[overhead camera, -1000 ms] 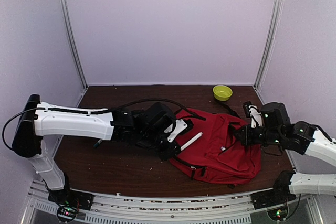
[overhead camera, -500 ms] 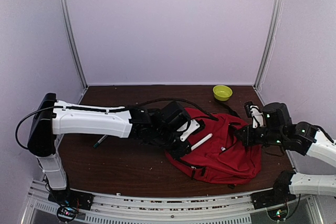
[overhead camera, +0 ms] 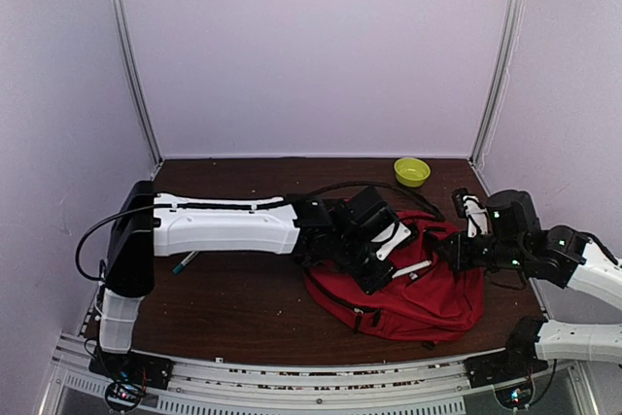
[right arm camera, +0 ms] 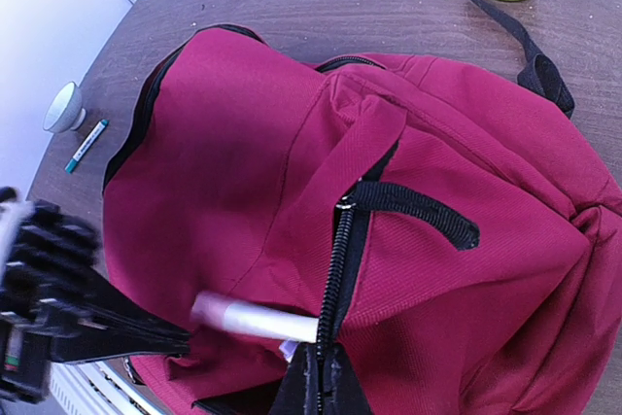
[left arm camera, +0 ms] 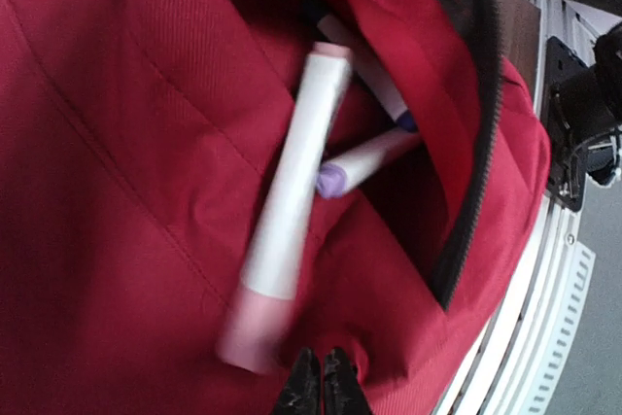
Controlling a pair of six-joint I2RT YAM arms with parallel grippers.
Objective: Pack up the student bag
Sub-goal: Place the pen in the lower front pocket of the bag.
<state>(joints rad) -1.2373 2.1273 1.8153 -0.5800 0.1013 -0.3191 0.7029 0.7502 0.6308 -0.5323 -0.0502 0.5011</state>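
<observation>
The student bag [overhead camera: 432, 293] lies flat, red, at the right of the table, with my right gripper [right arm camera: 319, 383] shut on the black zipper edge of its pocket opening [right arm camera: 335, 269]. A white marker with a pink cap [left arm camera: 290, 187] lies blurred across the red fabric [left arm camera: 107, 143], its far end inside the pocket. My left gripper [left arm camera: 322, 388] is shut just right of the pink end, with nothing showing between its tips. One purple-tipped and one dark-blue-tipped marker lie deeper in the pocket. The top view shows the marker [overhead camera: 413, 267] under the left gripper [overhead camera: 382, 274].
A yellow-green bowl [overhead camera: 411, 171] stands at the back right, beyond a loose black strap [right arm camera: 525, 55]. A teal pen [overhead camera: 185, 263] and a small white cup [right arm camera: 63, 106] are on the table left of the bag. The table's front rail [left arm camera: 544, 298] runs close by the bag.
My left arm has reached rightward over the bag, carrying the white marker from the bag's left edge to the pocket opening. The right gripper has kept its hold.
</observation>
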